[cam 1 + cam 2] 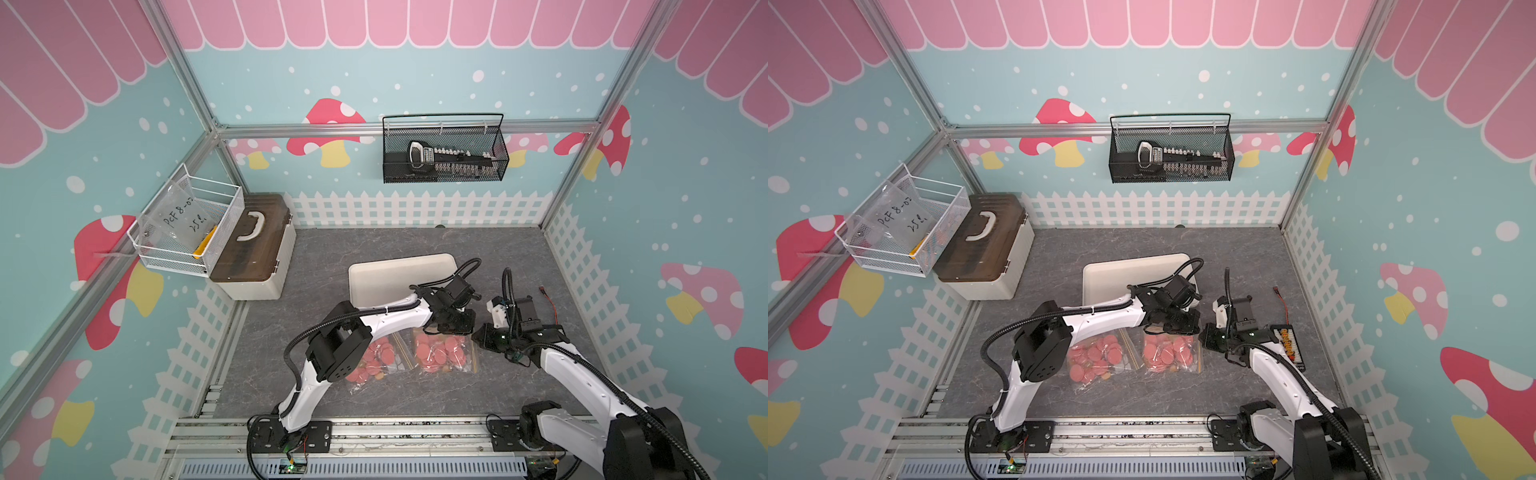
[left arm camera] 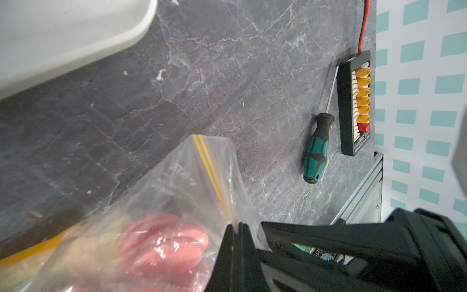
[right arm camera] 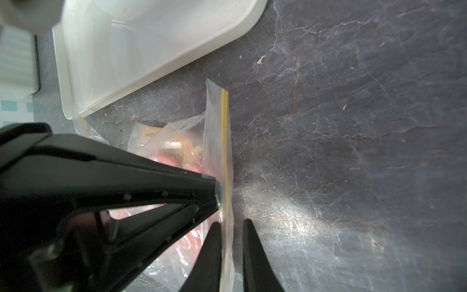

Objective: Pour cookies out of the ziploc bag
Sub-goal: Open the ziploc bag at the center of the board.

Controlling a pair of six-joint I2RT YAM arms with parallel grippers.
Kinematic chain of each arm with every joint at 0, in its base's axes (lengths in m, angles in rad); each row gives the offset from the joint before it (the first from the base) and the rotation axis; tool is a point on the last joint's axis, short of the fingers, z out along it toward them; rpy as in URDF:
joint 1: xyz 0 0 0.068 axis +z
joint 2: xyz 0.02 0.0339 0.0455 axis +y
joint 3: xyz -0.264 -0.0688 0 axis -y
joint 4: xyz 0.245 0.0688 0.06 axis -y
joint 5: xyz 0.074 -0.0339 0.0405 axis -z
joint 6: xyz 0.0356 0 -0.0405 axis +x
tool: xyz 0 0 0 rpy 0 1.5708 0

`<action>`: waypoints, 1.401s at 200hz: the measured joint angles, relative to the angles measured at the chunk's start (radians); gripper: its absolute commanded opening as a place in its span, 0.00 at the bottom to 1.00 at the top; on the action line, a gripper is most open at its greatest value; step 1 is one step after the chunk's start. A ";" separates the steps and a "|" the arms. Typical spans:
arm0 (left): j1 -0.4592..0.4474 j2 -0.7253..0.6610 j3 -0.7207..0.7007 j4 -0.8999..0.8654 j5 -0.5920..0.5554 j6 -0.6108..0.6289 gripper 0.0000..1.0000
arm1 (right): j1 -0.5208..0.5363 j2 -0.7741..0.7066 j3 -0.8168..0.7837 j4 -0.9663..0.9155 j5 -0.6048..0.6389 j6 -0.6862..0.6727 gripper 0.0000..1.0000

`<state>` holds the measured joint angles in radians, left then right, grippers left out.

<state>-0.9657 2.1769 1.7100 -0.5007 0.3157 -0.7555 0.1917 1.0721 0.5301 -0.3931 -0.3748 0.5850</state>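
Target ziploc bag (image 1: 467,357) of cookies (image 1: 432,353) lies mid-front on worktop (image 1: 415,241), just before white tray (image 1: 382,278). My left gripper (image 2: 237,227) pinches its yellow zip lip; right gripper (image 3: 231,242) narrowly spread, lip running lengthwise between jaws, not yet clamped, I judge

2 overhead views, 2 wrist close-ups

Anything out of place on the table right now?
Yes: a screwdriver and a connector board with a red wire lie on the table by the right wall, nothing to do with pouring. No spill that I can see: the cookies sit inside the two bags.
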 measured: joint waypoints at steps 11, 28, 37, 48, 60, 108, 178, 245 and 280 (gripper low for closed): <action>0.000 0.000 0.000 0.000 0.002 0.000 0.00 | 0.000 0.000 0.000 0.004 0.000 0.000 0.15; 0.000 0.000 0.000 0.001 0.005 0.000 0.00 | 0.000 0.002 0.000 0.013 0.000 0.000 0.12; 0.000 0.000 0.000 0.001 0.006 0.000 0.00 | 0.000 0.006 0.000 0.016 -0.001 0.001 0.11; 0.000 0.000 0.000 0.001 0.006 0.000 0.00 | 0.000 0.010 0.000 0.019 -0.002 0.000 0.11; 0.000 0.000 0.000 0.001 0.007 0.000 0.00 | 0.000 0.013 0.000 0.021 -0.003 0.000 0.09; 0.000 0.000 0.000 0.001 0.013 0.000 0.00 | 0.000 0.013 0.000 0.023 -0.006 0.000 0.02; 0.000 -0.004 -0.002 0.005 0.019 0.008 0.00 | 0.000 0.013 0.000 0.018 0.009 0.000 0.00; 0.000 -0.025 -0.018 0.005 0.023 0.011 0.00 | 0.000 0.013 0.000 0.015 0.033 0.000 0.00; 0.000 -0.047 -0.024 0.005 0.030 0.011 0.00 | 0.000 0.013 0.000 0.015 0.055 0.000 0.00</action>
<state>-0.9657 2.1304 1.6863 -0.4957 0.3454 -0.7448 0.1921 1.0851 0.5304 -0.3779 -0.3202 0.5854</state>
